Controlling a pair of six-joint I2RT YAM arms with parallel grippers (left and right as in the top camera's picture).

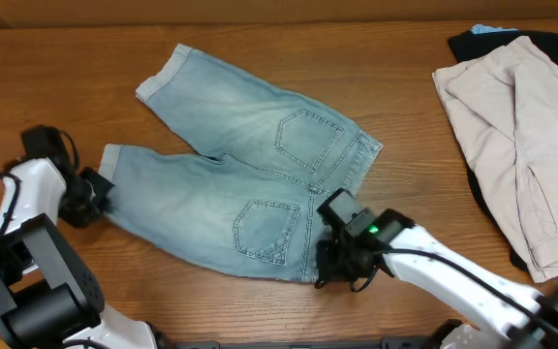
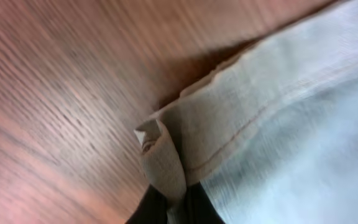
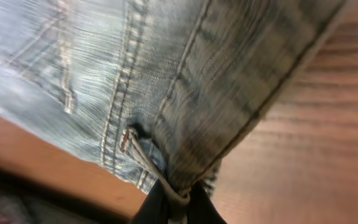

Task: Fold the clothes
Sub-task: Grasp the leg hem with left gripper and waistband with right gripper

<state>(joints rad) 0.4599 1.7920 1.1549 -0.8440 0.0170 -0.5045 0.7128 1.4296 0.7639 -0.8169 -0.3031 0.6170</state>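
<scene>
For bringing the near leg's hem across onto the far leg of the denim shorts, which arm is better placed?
Left. The left gripper is shut on that hem of the denim shorts. The right gripper pinches the waistband, at the other end of the garment.

Faded light-blue denim shorts (image 1: 250, 204) spread flat mid-table, back pockets up. Beige trousers (image 1: 521, 145) crumpled over black garment (image 1: 541, 41), far right.

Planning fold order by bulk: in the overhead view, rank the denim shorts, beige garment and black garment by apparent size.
1. denim shorts, spread out: largest.
2. beige garment, loosely folded.
3. black garment: smallest showing, but mostly hidden under the beige one, so its real size is unsure.
</scene>
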